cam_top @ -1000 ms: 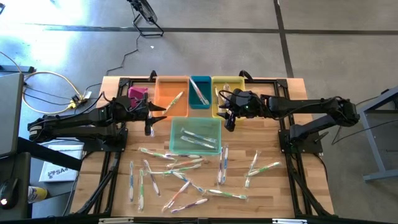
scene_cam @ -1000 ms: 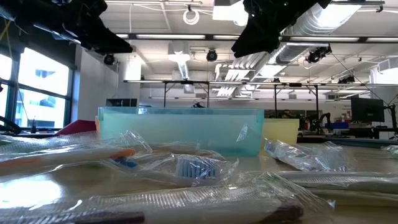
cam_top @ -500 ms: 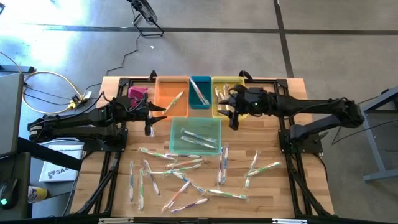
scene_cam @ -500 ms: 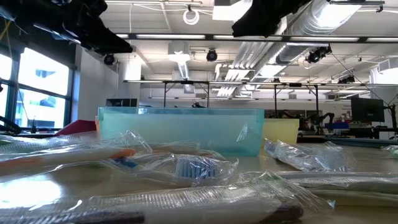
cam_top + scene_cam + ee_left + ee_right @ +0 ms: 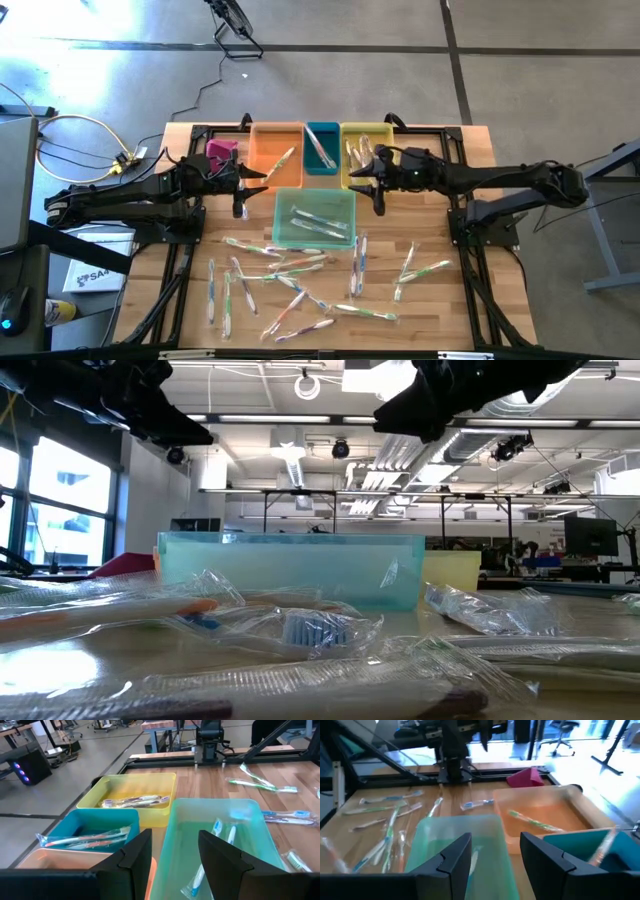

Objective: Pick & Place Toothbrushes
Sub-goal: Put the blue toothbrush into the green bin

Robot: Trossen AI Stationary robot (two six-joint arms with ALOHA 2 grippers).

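The wooden table (image 5: 440, 300) carries everything, and both arms hang above its far half. The largest container, the pale green bin (image 5: 314, 218), lies just in front of and between the two grippers; it is put in the middle, probably so that both arms can reach it. Behind it stand four more bins in a row: the orange bin (image 5: 276, 155), the small teal bin (image 5: 321, 148), the yellow bin (image 5: 362, 150) and a small pink bin (image 5: 221, 151), so I count five bins.

The left gripper (image 5: 240, 190) hovers beside the orange bin, its jaws parted and nothing between them. The right gripper (image 5: 377, 188) hovers over the near edge of the yellow bin, also spread and empty, as its wrist view shows. I think it is free to go for another brush.

The toothbrushes (image 5: 300, 275) are the smallest things. Most lie loose on the table in front of both grippers, roughly fifteen to twenty; I cannot count them exactly because they overlap. About three lie in the green bin, several in the yellow bin, one or two each in the orange and teal bins.
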